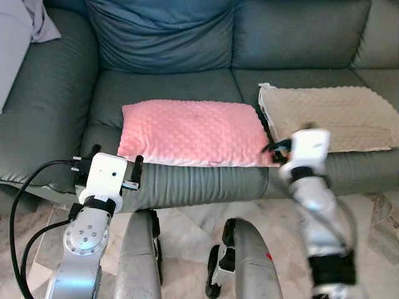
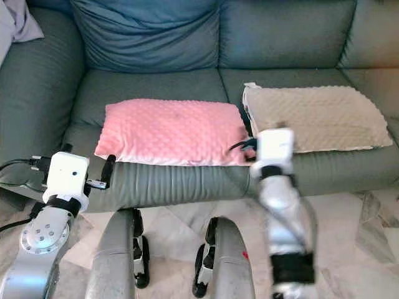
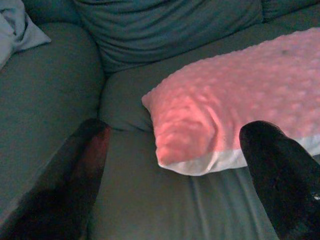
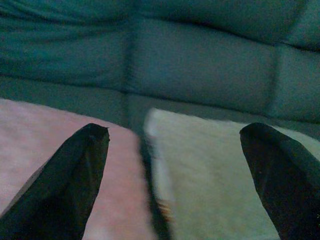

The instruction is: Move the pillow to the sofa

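Note:
A pink dotted pillow [image 1: 190,132] lies flat on the seat of the dark green sofa [image 1: 168,87]. A beige dotted pillow [image 1: 330,115] lies beside it to the right. My left gripper [image 1: 115,163] is open, held off the sofa's front edge near the pink pillow's [image 3: 235,110] left front corner, with nothing between its fingers [image 3: 280,175]. My right gripper [image 1: 274,149] is open at the pink pillow's right front corner, over the gap between the two pillows, pink pillow [image 4: 60,150] and beige pillow [image 4: 215,170] both ahead of its fingertips.
A large blue back cushion [image 1: 162,34] leans against the sofa back. A pale cloth [image 1: 25,31] lies over the left armrest. Marble floor [image 1: 187,224] shows below the sofa front, where my own legs [image 1: 140,261] stand.

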You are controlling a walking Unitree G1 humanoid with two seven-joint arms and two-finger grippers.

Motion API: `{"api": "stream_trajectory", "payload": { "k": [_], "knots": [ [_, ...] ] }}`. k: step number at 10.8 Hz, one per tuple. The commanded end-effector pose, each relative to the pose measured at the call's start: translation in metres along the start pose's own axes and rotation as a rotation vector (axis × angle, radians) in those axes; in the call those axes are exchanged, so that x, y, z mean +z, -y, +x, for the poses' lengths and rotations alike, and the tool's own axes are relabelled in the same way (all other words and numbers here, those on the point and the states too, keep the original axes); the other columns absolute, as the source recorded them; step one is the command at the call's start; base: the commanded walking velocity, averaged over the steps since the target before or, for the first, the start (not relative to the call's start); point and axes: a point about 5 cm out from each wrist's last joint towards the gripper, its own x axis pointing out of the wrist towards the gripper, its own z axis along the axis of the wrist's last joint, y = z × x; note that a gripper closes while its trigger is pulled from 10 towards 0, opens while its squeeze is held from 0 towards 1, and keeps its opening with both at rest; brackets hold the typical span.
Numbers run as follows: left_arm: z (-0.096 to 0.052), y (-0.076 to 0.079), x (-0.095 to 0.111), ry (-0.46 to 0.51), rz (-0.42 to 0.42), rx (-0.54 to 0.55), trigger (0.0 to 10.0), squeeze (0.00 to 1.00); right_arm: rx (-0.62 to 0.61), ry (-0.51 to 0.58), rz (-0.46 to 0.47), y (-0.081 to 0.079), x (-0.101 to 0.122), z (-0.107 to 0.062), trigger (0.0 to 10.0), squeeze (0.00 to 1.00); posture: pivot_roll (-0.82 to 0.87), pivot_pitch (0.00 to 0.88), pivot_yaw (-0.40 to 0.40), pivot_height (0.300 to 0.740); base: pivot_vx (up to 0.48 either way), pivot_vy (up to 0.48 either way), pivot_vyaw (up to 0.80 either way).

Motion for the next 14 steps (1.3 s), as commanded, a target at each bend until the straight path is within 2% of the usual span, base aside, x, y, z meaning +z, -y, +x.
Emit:
{"api": "stream_trajectory", "payload": {
  "k": [1, 3, 5, 7, 9, 10, 11, 12, 14],
  "knots": [
    [-0.003, -0.001, -0.003, -0.009, 0.001, -0.009, 10.0, 0.0, -0.063, -0.074, -0.007, 0.015, -0.014, 0.002, 10.0, 0.0, 0.14, 0.172, -0.037, 0.616, 0.0, 0.0, 0.0],
    [-0.009, 0.0, -0.003, -0.002, -0.001, -0.032, 10.0, 0.0, -0.14, -0.16, -0.013, 0.036, -0.03, 0.013, 10.0, 0.0, 0.16, 0.197, -0.018, 0.616, 0.0, 0.0, 0.0],
    [-0.018, -0.007, -0.005, -0.026, 0.031, -0.042, 10.0, 0.0, -0.2, -0.231, -0.079, 0.064, -0.04, 0.028, 10.0, 0.0, 0.19, 0.228, 0.003, 0.616, 0.0, 0.0, 0.0],
    [-0.026, -0.012, -0.004, -0.043, 0.051, -0.054, 10.0, 0.0, -0.262, -0.339, -0.1, 0.079, -0.05, 0.034, 10.0, 0.0, 0.22, 0.271, 0.029, 0.616, 0.0, 0.0, 0.0],
    [-0.033, -0.017, -0.002, -0.055, 0.066, -0.064, 10.0, 0.0, -0.278, -0.393, -0.098, 0.081, -0.053, 0.038, 10.0, 0.0, 0.25, 0.297, 0.041, 0.616, 0.0, 0.0, 0.0],
    [-0.036, -0.018, -0.001, -0.059, 0.071, -0.067, 10.0, 0.0, -0.278, -0.424, -0.06, 0.08, -0.053, 0.041, 10.0, 0.0, 0.26, 0.306, 0.044, 0.616, 0.0, 0.0, 0.0],
    [-0.036, -0.019, 0.0, -0.063, 0.072, -0.07, 10.0, 0.0, -0.259, -0.43, -0.013, 0.073, -0.05, 0.046, 10.0, 0.0, 0.26, 0.311, 0.046, 0.616, 0.0, 0.0, 0.0],
    [-0.037, -0.017, 0.001, -0.067, 0.071, -0.076, 10.0, 0.0, -0.213, -0.414, 0.014, 0.058, -0.044, 0.054, 10.0, 0.0, 0.26, 0.314, 0.042, 0.616, 0.0, 0.0, 0.0],
    [-0.037, -0.015, 0.002, -0.071, 0.066, -0.077, 10.0, 0.0, -0.132, -0.405, 0.026, 0.035, -0.037, 0.062, 10.0, 0.0, 0.26, 0.315, 0.033, 0.616, 0.0, 0.0, 0.0]
  ]
}}
